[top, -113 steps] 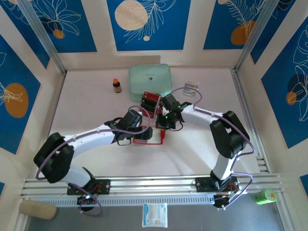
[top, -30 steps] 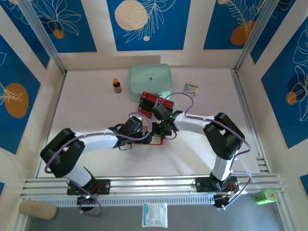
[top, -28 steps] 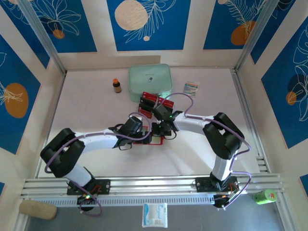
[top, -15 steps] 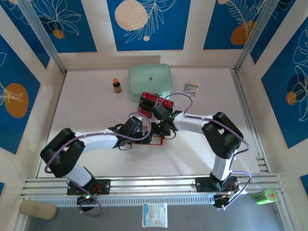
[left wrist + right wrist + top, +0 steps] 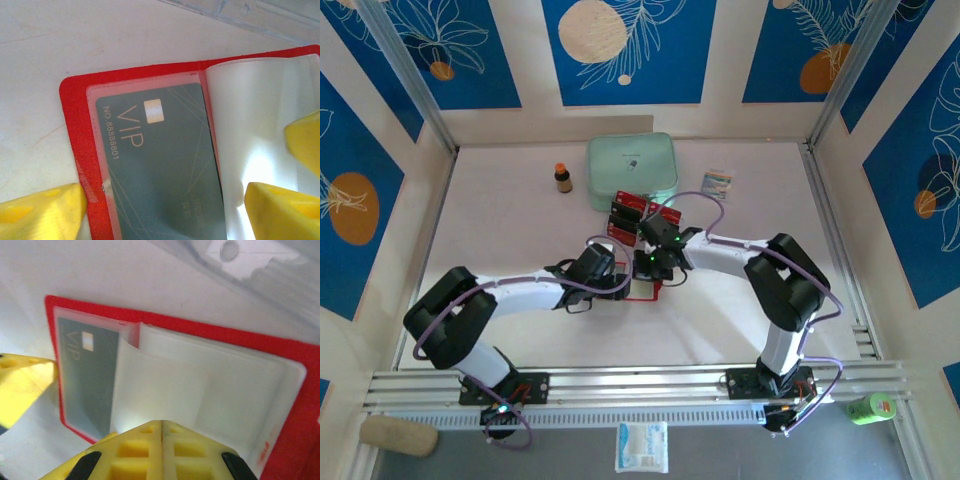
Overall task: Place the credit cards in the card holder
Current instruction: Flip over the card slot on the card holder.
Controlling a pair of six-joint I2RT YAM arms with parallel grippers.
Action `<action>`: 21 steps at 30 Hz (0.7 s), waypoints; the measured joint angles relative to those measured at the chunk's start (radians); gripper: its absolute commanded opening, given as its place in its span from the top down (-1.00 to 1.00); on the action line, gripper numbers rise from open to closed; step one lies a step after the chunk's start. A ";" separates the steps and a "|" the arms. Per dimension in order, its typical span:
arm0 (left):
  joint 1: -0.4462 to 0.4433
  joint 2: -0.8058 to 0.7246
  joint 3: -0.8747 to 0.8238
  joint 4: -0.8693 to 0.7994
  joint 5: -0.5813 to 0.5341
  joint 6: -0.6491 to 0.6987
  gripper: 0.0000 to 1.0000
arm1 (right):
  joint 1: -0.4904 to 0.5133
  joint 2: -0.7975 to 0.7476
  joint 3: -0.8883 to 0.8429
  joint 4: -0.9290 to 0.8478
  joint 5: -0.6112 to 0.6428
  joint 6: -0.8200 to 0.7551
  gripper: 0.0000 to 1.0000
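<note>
The card holder (image 5: 75, 150) lies open on the table, red, with pale clear pockets. A dark grey VIP credit card (image 5: 160, 165) sits inside its left pocket. My left gripper (image 5: 160, 215) is open, its yellow fingers (image 5: 40, 210) standing on either side of that left half. My right gripper (image 5: 162, 427) is shut, its tips resting on a raised clear pocket leaf (image 5: 155, 385); nothing shows between the jaws. In the top view both grippers meet over the card holder (image 5: 642, 289), and the loose red and black credit cards (image 5: 628, 213) lie just beyond it.
A large mint-green case (image 5: 631, 165) sits right behind the cards, which lie between it and the holder. A small brown bottle (image 5: 562, 178) stands at the back left, a striped packet (image 5: 718, 181) at the back right.
Since 3.8 s ago both arms drew in and the right gripper moved left onto the open holder. Over the last second hardly anything has moved.
</note>
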 measured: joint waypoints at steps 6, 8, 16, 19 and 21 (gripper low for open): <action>0.000 -0.002 -0.006 0.008 -0.003 0.000 -0.64 | -0.036 -0.066 -0.038 0.037 -0.010 0.039 0.45; 0.000 -0.005 -0.010 0.011 -0.003 0.000 -0.63 | -0.039 -0.065 -0.046 0.046 -0.012 0.050 0.36; 0.000 -0.010 -0.020 0.026 -0.004 0.000 -0.62 | -0.039 -0.048 -0.050 0.080 -0.037 0.068 0.31; 0.000 -0.011 -0.022 0.029 -0.004 0.000 -0.62 | -0.039 -0.021 -0.050 0.087 -0.047 0.068 0.31; 0.000 -0.011 -0.022 0.030 -0.004 0.000 -0.62 | -0.039 -0.003 -0.049 0.089 -0.053 0.068 0.30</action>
